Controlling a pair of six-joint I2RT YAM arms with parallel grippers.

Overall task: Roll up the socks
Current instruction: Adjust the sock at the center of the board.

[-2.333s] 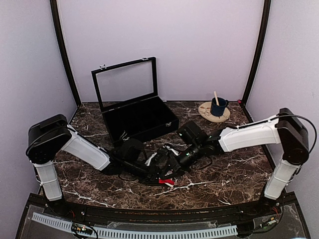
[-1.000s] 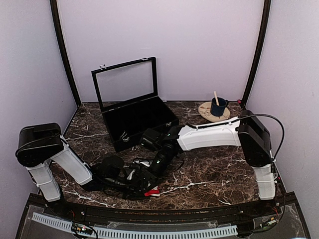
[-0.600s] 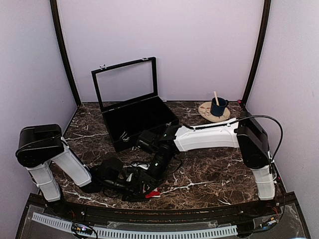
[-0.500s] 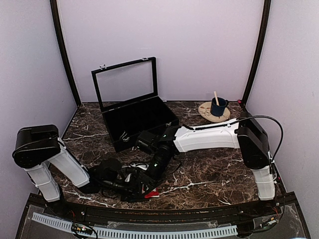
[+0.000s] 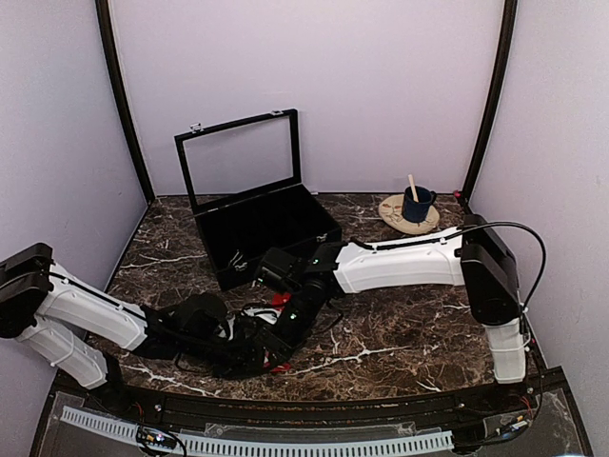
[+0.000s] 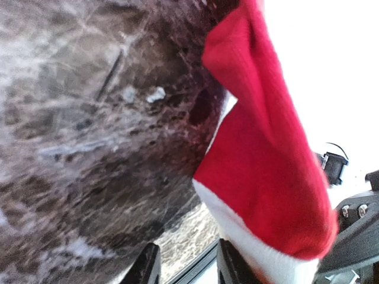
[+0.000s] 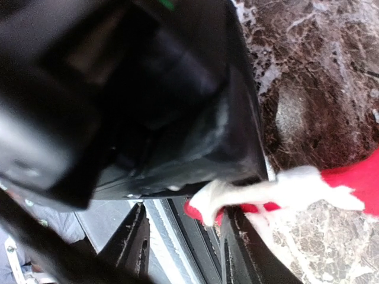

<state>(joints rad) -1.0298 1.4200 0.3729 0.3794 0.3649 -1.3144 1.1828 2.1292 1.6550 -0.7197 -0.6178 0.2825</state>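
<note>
The red sock (image 6: pixel 266 177) is soft, ribbed cloth with a white band at its end. It is in the middle of the table (image 5: pixel 428 324), close to the near edge, where the two black arm ends meet. From above only small red bits (image 5: pixel 279 299) of it show between them.

In the left wrist view the sock hangs in a long, bumpy shape over the table. Its white band is right beside one black finger (image 6: pixel 228 266). The left jaws stand apart, and you can see the table through the gap. I cannot tell if the sock is caught on that finger.

In the right wrist view the white band is pulled out thin and the red part (image 7: pixel 355 183) lies on the table. The end of the sock touches one finger (image 7: pixel 237 248). The right jaws are apart too, and the sock does not fill the gap. A big, blurry black part fills the rest of that view.

The table is dark brown stone with white lines. A black box (image 5: pixel 271 228) with its lid up stands far left. A blue cup (image 5: pixel 416 203) with a stick in it sits on a round wooden plate (image 5: pixel 395 217) far right.
</note>
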